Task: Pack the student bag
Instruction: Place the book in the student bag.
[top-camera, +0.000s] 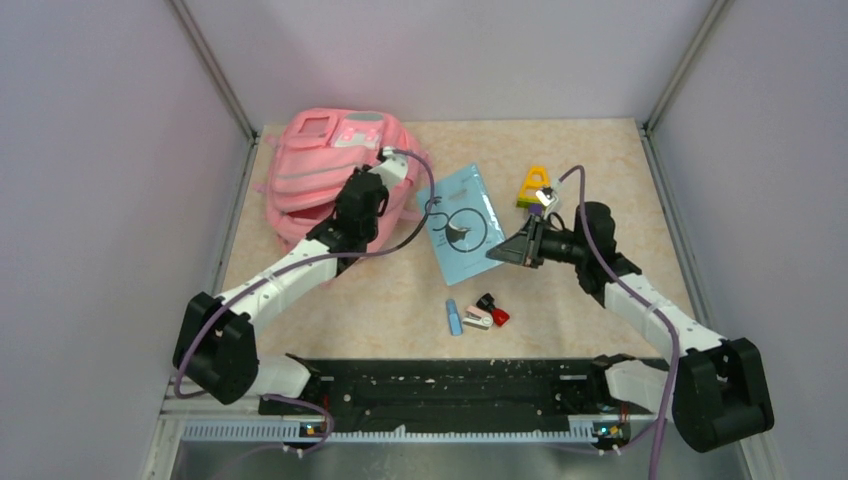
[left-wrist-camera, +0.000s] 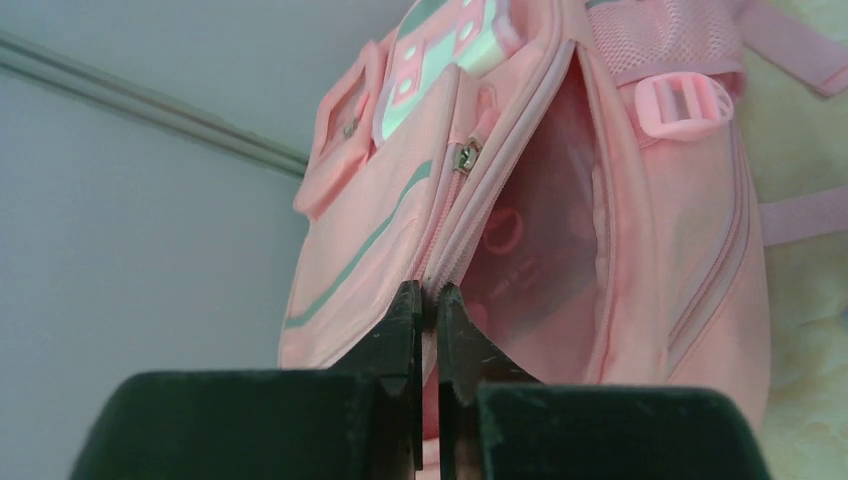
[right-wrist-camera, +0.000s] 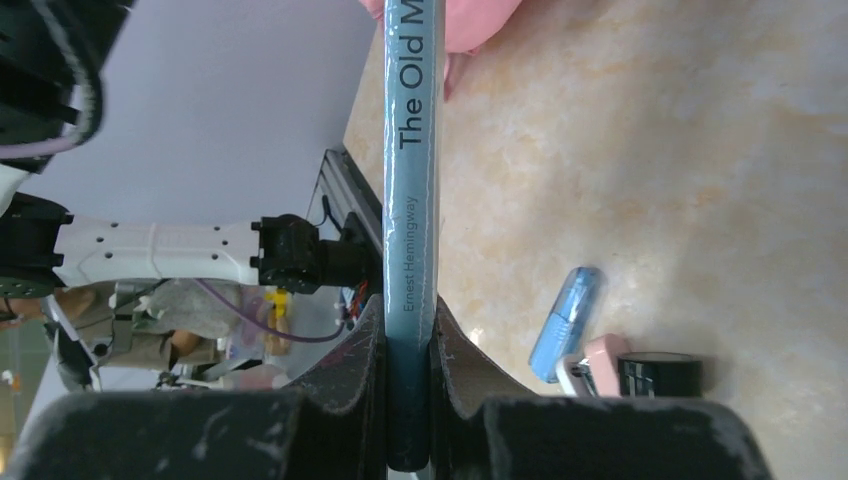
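Jaws of my left gripper (left-wrist-camera: 428, 300) were pinched on the zipper edge of the backpack (top-camera: 320, 165), upper left in the top view. The right gripper (right-wrist-camera: 410, 330) clamped a book (right-wrist-camera: 410, 200). I judged packing barely begun: small items (top-camera: 475, 315) lay unpacked.

Left arm (top-camera: 283, 278), right arm (top-camera: 655, 312): white links, black joints, purple cables (top-camera: 430, 178).
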